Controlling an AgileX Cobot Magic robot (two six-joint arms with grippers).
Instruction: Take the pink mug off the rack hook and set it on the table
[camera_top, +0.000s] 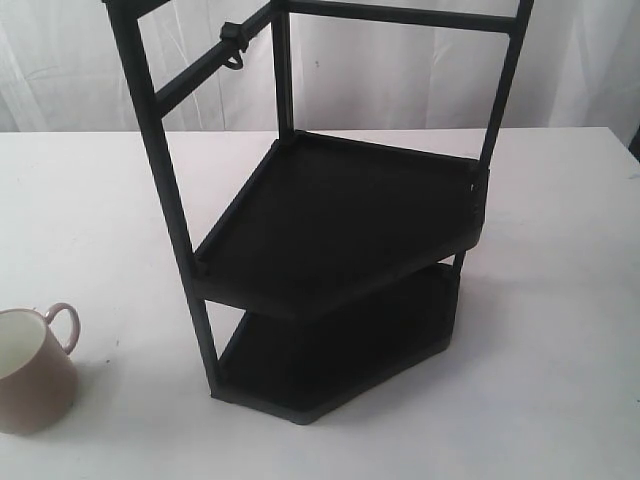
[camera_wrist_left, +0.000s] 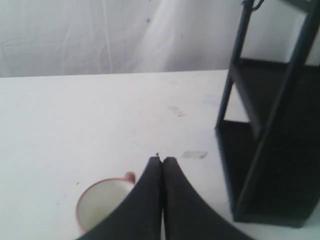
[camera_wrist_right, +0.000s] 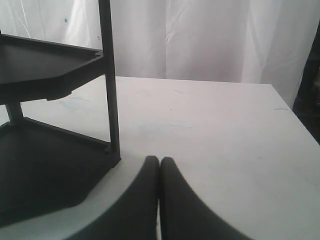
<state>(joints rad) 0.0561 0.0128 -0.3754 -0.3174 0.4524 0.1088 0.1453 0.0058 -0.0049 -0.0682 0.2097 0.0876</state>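
The pink mug (camera_top: 32, 368) stands upright on the white table (camera_top: 90, 210) at the front left, its handle turned toward the rack (camera_top: 330, 230). The rack hook (camera_top: 233, 45) on the slanted bar carries nothing. In the left wrist view the mug (camera_wrist_left: 100, 210) lies just below my left gripper (camera_wrist_left: 162, 160), which is shut and empty, partly covering the rim. My right gripper (camera_wrist_right: 159, 160) is shut too, holding nothing, above bare table beside the rack's corner post (camera_wrist_right: 111, 85). Neither gripper shows in the exterior view.
The rack's two dark shelves (camera_top: 340, 200) fill the middle of the table. A white curtain (camera_top: 400, 70) hangs behind. The table's right edge (camera_wrist_right: 295, 125) runs well to the right of the right gripper. A small scuff mark (camera_wrist_left: 194, 154) lies on the tabletop.
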